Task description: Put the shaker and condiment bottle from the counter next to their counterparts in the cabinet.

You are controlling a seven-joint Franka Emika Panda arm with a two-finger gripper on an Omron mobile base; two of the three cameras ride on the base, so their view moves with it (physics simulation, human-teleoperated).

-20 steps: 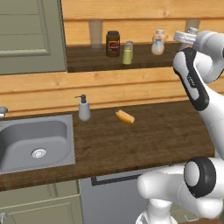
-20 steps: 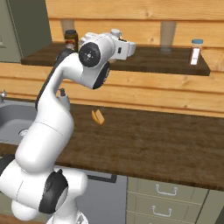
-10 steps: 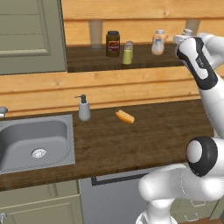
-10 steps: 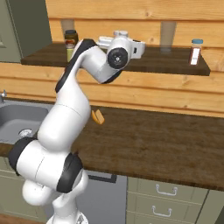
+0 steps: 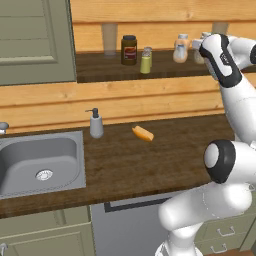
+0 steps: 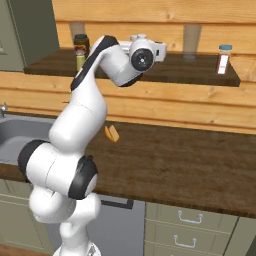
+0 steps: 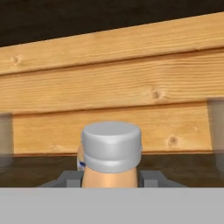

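Pincer, risen shelfward, condiment bottle clamped, plank back ahead.

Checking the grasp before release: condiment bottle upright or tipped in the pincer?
Upright. In the hand view the condiment bottle stands cap-up between the pincer fingers.

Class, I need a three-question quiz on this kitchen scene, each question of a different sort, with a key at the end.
1. True or false: the claw is shut on the bottle.
2. Multiple choice: what stands right beside the yellow-green shaker on the shelf? A) the soap dispenser B) the dark jar C) the sink
3. Fill the gap: the orange block lies on the ______.

Key: 1 true; 2 B; 3 counter
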